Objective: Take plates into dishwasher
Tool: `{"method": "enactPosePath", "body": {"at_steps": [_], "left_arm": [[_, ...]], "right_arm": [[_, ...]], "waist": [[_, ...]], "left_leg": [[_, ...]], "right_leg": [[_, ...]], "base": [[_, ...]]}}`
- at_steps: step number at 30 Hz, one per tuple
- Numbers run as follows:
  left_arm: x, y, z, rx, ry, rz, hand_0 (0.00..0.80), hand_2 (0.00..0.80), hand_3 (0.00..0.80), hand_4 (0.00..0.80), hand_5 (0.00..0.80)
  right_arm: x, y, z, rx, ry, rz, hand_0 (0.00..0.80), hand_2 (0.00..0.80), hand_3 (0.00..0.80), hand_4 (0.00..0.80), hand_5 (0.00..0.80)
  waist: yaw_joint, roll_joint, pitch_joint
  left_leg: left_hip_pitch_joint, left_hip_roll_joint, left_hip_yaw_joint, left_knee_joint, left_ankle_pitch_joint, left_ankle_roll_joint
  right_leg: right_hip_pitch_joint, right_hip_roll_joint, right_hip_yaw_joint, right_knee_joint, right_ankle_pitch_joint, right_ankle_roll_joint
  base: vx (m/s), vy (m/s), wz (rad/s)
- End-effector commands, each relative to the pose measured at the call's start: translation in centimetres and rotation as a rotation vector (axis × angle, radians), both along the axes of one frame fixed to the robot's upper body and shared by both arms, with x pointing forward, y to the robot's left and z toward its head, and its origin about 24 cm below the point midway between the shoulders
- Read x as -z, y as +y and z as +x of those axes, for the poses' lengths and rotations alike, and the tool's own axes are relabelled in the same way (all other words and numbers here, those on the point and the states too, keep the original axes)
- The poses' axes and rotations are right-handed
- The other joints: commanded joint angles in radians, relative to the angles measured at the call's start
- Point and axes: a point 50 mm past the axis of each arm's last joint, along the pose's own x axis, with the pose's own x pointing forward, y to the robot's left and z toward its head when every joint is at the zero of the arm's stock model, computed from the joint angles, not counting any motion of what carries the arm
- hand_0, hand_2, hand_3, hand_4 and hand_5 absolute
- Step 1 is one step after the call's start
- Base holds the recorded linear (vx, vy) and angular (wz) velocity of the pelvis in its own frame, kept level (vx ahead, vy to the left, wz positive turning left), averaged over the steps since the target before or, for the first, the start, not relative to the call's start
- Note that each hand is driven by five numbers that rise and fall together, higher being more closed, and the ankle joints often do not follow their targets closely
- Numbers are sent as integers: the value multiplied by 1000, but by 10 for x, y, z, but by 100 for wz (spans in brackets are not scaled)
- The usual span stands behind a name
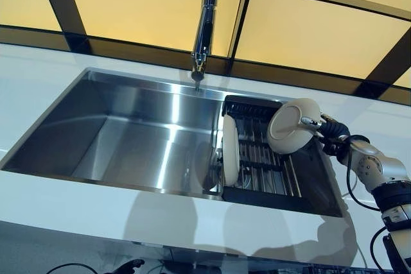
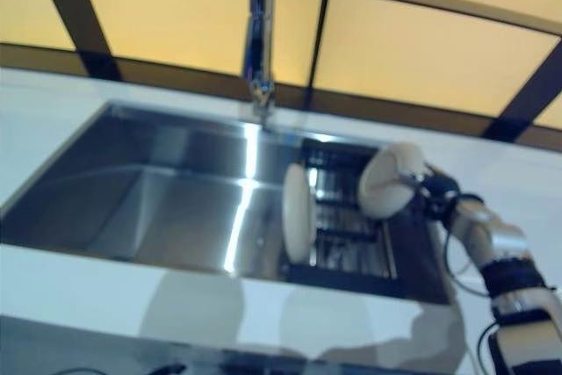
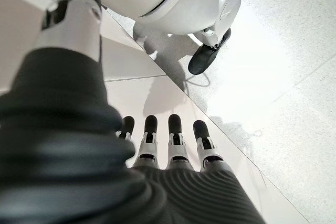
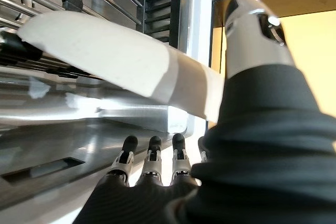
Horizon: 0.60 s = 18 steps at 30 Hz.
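White counter held the sink (image 1: 115,104); one plate (image 1: 230,150) stood racked (image 1: 270,174). Your open right hand (image 1: 319,128) reached around a second plate (image 1: 292,126) in the rack; left hand (image 3: 173,140) hung relaxed, empty

From my remote station: the white table (image 1: 77,206) frames a steel sink (image 1: 128,133), with a black rack (image 1: 270,165) holding an upright plate (image 1: 230,150).

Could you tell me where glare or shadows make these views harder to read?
Left eye view: bright streaks on the sink wall, shadows across the front counter. Right eye view: a similar streak below the faucet. Right wrist view: the plate by the right hand is strongly lit.
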Motion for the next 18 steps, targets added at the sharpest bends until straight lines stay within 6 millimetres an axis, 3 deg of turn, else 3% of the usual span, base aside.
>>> {"method": "enactPosePath", "body": {"at_steps": [1, 7, 9, 10, 18], "left_arm": [[-1, -8, 8, 7, -31, -37, 0, 0, 0, 0, 0], [-2, -9, 10, 1, -38, -44, 0, 0, 0, 0, 0], [-3, -9, 12, 1, -46, -46, 0, 0, 0, 0, 0], [-3, -9, 13, 0, -49, -47, 0, 0, 0, 0, 0], [-2, -10, 11, 14, -50, -41, 0, 0, 0, 0, 0]], "right_arm": [[-45, 8, 18, -27, -112, -13, 0, 0, 0, 0, 0], [-39, 12, 18, -61, -83, -7, 0, 0, 0, 0, 0], [-38, 13, 19, -77, -81, -29, 577, 577, 577, 577, 577], [-38, 12, 19, -78, -82, -42, 800, 800, 800, 800, 800], [-48, 3, 18, -20, -118, -107, 800, 800, 800, 800, 800]], "waist": [[46, 4, -7], [49, 5, 0], [51, 5, 4], [51, 4, 6], [53, -3, 5]], "left_leg": [[31, 35, 18, -4, -87, -11], [22, 35, 15, -4, -84, -12], [18, 36, 14, -3, -82, -12], [17, 36, 13, -3, -81, -11], [22, 38, 15, -4, -84, -13]], "right_leg": [[-57, -13, 8, 14, 65, 85], [-63, -15, 7, 14, 66, 84], [-65, -15, 6, 14, 66, 83], [-66, -14, 5, 15, 66, 82], [-61, -13, -2, 14, 67, 84]], "base": [[0, 0, 0], [0, 0, 0], [-34, 8, 1], [-35, 2, 1], [0, 0, 0]]}}
